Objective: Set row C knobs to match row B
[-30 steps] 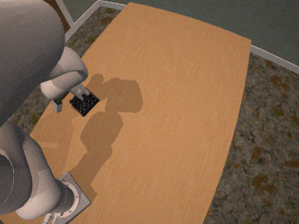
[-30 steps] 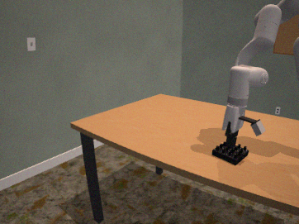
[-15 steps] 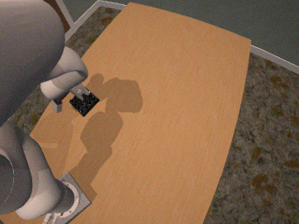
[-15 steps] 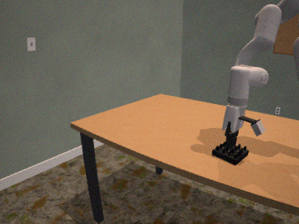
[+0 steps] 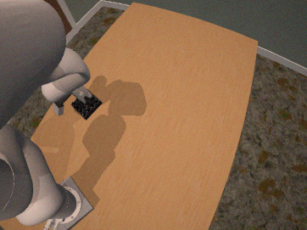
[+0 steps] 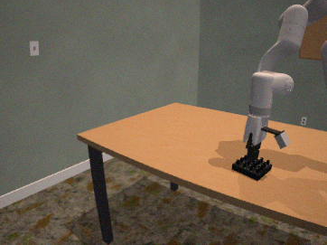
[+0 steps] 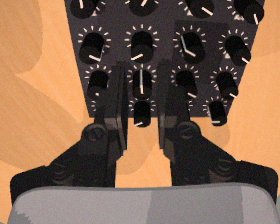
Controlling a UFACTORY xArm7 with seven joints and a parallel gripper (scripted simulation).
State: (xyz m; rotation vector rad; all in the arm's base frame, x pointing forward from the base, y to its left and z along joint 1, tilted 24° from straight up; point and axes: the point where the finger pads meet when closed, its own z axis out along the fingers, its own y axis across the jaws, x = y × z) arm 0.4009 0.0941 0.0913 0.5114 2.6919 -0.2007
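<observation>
The black knob box [image 5: 86,106] [image 6: 254,168] [image 7: 116,23] stands on its feet on the wooden table [image 5: 191,90] [image 6: 172,127]. In the wrist view it shows four rows of knobs with white lines. My gripper [image 7: 141,83] [image 5: 85,97] [image 6: 250,156] points straight down onto the box. Its two fingers stand on either side of one knob [image 7: 143,76], second from the left in the third row from the far edge. A narrow gap shows on each side, so the fingers are open around it. That knob's line points away from me. I cannot read the printed names.
The arm's base plate [image 5: 78,204] is bolted to the table corner near the box. The arm's large links [image 5: 25,47] hang over the left side of the table. The floor below is patterned carpet.
</observation>
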